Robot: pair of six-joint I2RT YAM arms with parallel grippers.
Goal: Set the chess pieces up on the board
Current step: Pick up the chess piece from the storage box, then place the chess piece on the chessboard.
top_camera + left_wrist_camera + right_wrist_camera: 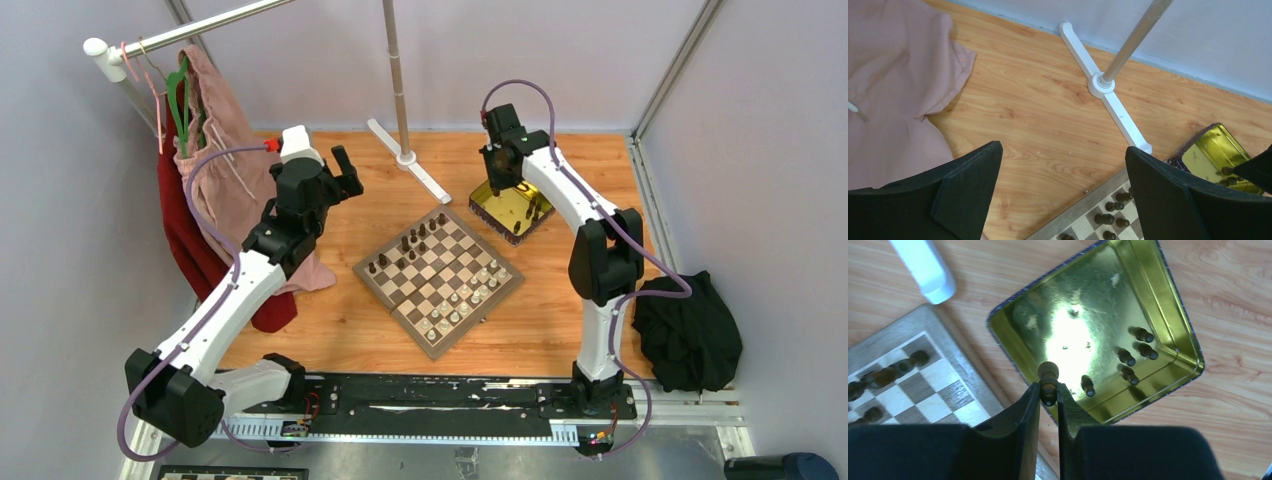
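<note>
The wooden board (438, 280) lies turned like a diamond at mid-table, dark chess pieces (409, 245) on its far-left side and pale chess pieces (462, 308) on its near-right side. My right gripper (1048, 388) is shut on a dark brown chess piece (1048, 376), held above the near rim of the gold tin (1158, 295). Several dark pieces (1131, 360) still lie inside that tin. My left gripper (1063, 165) hangs wide open over bare wood beyond the board's far-left edge (1083, 207), holding nothing. In the top view it (345, 172) sits raised, left of the board.
A white rack foot (410, 162) with an upright pole stands behind the board. Pink and red garments (215, 170) hang on the rack at the left, draping onto the table. A black cloth heap (690, 330) lies at the right edge. The gold tin (510, 210) sits right of the board's far corner.
</note>
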